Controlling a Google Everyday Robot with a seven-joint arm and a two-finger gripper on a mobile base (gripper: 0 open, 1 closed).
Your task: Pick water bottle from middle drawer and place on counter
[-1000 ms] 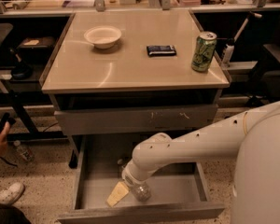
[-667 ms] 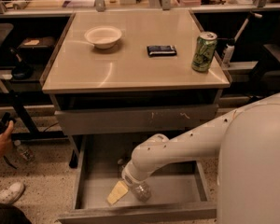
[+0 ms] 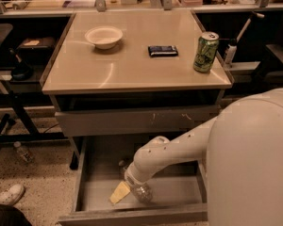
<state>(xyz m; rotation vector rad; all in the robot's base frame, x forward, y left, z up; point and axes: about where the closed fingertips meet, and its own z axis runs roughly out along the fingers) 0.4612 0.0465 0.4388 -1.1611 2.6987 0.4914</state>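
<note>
The middle drawer is pulled open below the cabinet, with a bare grey floor. My arm reaches down into it from the right. My gripper is low inside the drawer, at its front middle. The water bottle, clear and crinkly, lies right under the gripper's tip and touches it or is very close to it. The arm hides part of the bottle, and its label does not show. The counter is the glossy beige top above.
On the counter stand a white bowl, a dark flat packet and a green can. My gripper's yellow finger is in the drawer left of the bottle. The scratched drawer front is shut above. A small bottle and a white shoe are on the floor at the left.
The arm and the bottle stay in nearly the same place in the drawer. The robot's white body fills a little more of the right side.
</note>
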